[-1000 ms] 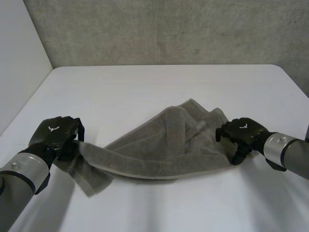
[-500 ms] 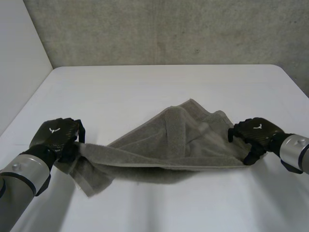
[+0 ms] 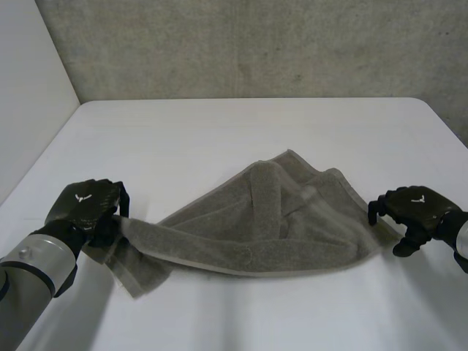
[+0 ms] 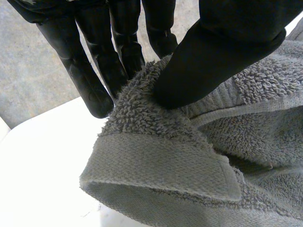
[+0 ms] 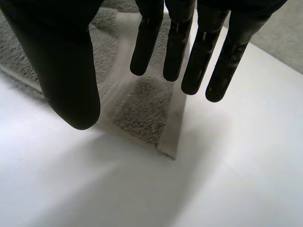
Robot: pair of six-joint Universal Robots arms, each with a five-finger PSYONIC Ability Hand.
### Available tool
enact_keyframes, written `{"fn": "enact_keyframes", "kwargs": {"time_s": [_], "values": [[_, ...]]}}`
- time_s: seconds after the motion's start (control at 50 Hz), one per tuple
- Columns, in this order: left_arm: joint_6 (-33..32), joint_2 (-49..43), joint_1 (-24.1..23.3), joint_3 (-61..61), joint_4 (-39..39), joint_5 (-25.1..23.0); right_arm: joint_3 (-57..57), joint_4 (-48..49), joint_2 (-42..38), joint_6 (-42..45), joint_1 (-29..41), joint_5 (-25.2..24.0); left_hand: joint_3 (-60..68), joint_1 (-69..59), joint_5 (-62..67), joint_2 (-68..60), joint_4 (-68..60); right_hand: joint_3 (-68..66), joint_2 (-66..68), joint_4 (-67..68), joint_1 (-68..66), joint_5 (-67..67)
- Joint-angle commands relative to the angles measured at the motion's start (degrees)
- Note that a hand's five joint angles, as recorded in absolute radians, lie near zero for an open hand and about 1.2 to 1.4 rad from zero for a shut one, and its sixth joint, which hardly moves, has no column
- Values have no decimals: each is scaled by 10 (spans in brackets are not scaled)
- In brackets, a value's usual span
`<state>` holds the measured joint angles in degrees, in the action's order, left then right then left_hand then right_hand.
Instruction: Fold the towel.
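Note:
A grey towel [image 3: 270,227] lies crumpled and stretched across the table's near half, one band folded over its middle. My left hand [image 3: 84,208] is at its left end. In the left wrist view the thumb [image 4: 222,47] pinches the towel's edge [image 4: 189,156] against the fingers. My right hand [image 3: 417,208] hovers just right of the towel's right corner. In the right wrist view its fingers [image 5: 175,42] are straight and spread from the thumb, and the towel corner [image 5: 142,113] lies flat on the table below them, untouched.
The white table [image 3: 241,131] stretches bare behind the towel to a grey wall. A white side wall [image 3: 29,88] stands at the left. The table's right edge [image 3: 447,128] runs close to my right hand.
My right hand has moved to the right and let go of the towel's right corner, which now lies on the table. The left hand has kept its grip and place.

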<state>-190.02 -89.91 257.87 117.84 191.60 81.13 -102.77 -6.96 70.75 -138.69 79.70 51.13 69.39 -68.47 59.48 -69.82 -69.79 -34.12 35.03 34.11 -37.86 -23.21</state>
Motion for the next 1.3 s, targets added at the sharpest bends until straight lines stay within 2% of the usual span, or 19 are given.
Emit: {"fn": "enact_keyframes", "kwargs": {"time_s": [0.02,0.14,0.46,0.76,0.86,0.92,0.96,0.98,1.0,1.02,1.04,1.18,1.28,1.3], "values": [[0,0,0,0,0,0,-15,1,-25,28,5,-15,106,-115,105,-102,-102,-25,16,25,12,-35],[0,-1,0,2,1,0,-13,19,-41,27,5,-30,106,-115,105,-102,-102,-20,11,20,17,-29],[-1,-1,0,4,6,0,-1,80,-82,24,34,-29,106,-115,105,-102,-102,-32,23,32,5,-41],[-1,-4,0,4,7,0,28,90,-98,20,73,-22,106,-115,105,-102,-102,-67,58,68,-30,-77],[-1,-7,1,4,7,0,47,91,-106,-10,88,-18,106,-115,105,-102,-102,-88,79,88,-50,-97],[-1,-7,1,4,7,0,61,91,-113,-26,93,-16,106,-115,105,-102,-102,-115,105,115,-77,-124],[-1,-7,1,4,6,0,72,92,-120,-29,99,-13,106,-115,105,-102,-102,-203,194,203,-166,-212],[-1,-7,2,4,6,0,72,92,-120,-29,99,-13,106,-115,105,-102,-102,-204,195,204,-166,-213],[-1,-7,2,4,6,0,80,91,-125,-31,102,-8,106,-115,105,-102,-102,-300,291,300,-263,-309],[-1,-7,2,4,6,0,80,91,-125,-31,102,-8,106,-115,105,-102,-102,-301,292,301,-264,-310],[-1,-7,1,4,6,0,90,91,-127,-33,104,1,106,-115,105,-102,-102,-457,448,457,-420,-466],[-1,-7,2,4,6,0,124,91,-110,-94,105,45,106,-115,105,-102,-102,-459,450,459,-421,-468],[-2,0,3,3,0,2,124,63,-10,-121,101,54,106,-115,105,-102,-102,-459,450,459,-421,-468],[-3,4,3,3,-1,2,124,63,-10,-121,101,54,106,-115,105,-102,-102,-459,450,459,-421,-468]]}}
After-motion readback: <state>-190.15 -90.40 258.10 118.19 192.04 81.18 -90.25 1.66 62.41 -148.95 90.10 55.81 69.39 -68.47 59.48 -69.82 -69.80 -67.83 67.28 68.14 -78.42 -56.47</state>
